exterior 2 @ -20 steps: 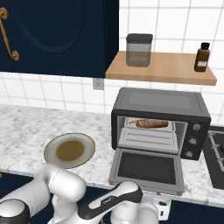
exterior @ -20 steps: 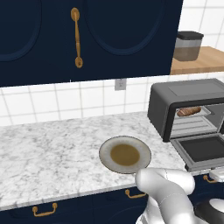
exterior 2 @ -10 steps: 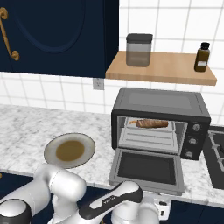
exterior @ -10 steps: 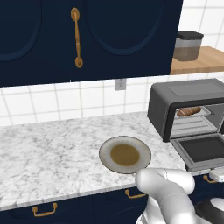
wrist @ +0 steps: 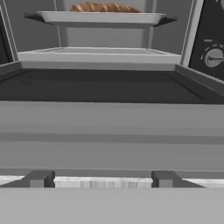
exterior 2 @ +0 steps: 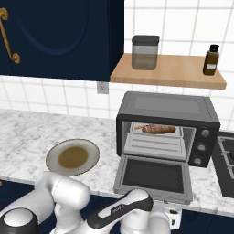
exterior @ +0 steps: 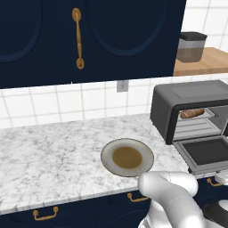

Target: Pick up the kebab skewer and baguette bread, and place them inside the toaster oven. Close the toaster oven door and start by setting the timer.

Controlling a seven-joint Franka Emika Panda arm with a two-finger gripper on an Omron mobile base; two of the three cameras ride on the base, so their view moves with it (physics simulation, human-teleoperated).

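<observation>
The two small grey fingers (wrist: 39, 178) stand well apart at the bottom of the hand view, with nothing between them but a strip of white marbled counter (wrist: 103, 182) edge; the gripper (wrist: 101, 179) sits low in front of the counter, just below the front edge of the toaster oven door (wrist: 109, 87). In the right base view the gripper (exterior 2: 172, 218) is a small white block under that edge.

The toaster oven door lies folded down flat, a wide grey panel with a dark rectangular window and a smooth grey bar along its front; beyond it the toaster oven (exterior 2: 164, 104) is a dark grey box with rounded corners, its cavity open; a round knob (wrist: 214, 57) sits on the panel at the right.

On the shallow grey tray (wrist: 100, 18) high in the cavity lies the baguette bread (wrist: 103, 7), golden-brown with a bumpy scored crust; in the right base view a thin dark tip juts from its left end, too small to tell whether it is the kebab skewer.

To the left of the toaster oven, a round grey plate (exterior: 107, 153) with a brown centre rests on the grey-veined marble counter; behind runs white square tile with a wall outlet (exterior 2: 103, 87); above hang navy cabinets (exterior: 124, 35) with a brass handle (exterior: 78, 38); a wooden shelf (exterior 2: 173, 73) carries a grey canister (exterior 2: 145, 52) and a small dark bottle (exterior 2: 210, 60).
</observation>
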